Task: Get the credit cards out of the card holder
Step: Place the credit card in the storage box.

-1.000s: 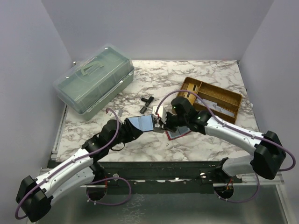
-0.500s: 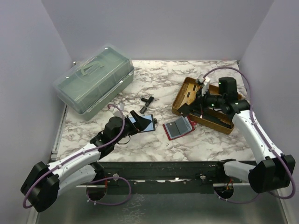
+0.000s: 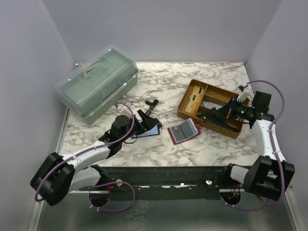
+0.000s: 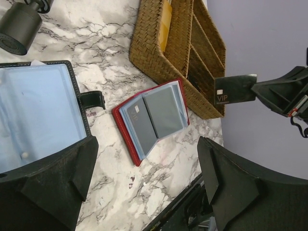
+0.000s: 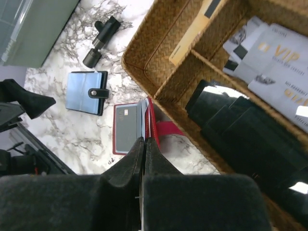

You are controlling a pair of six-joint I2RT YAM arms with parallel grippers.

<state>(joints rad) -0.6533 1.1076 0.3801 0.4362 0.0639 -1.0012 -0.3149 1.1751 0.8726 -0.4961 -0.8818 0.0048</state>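
Far out at ten o'clock on the marble table (image 3: 216, 77) we've got the green toolbox (image 3: 96, 79), and it plays no part here. Moving in, the left gripper (image 3: 144, 123) hangs with its jaws spread wide and nothing between them, just over the black card holder (image 4: 41, 110). That holder lies open at about seven o'clock from table centre, and its pale blue sleeves look empty to us.

Dead centre, toward six o'clock, sits the red card holder (image 3: 183, 131), open, with grey cards (image 4: 161, 111) tucked in its sleeves.

On to two o'clock: the wicker tray (image 3: 185, 99), with pale VIP cards (image 5: 274, 53) lying in its wide compartment. Above it the right gripper (image 5: 144, 149) is pinched tight on a dark VIP card (image 4: 235, 89).

So we read this as the drop-off step. Next, we reckon, that card has to come down over the front compartment with the dark cards and be let go. Then it's back to the red holder, with the free left gripper pinning it.
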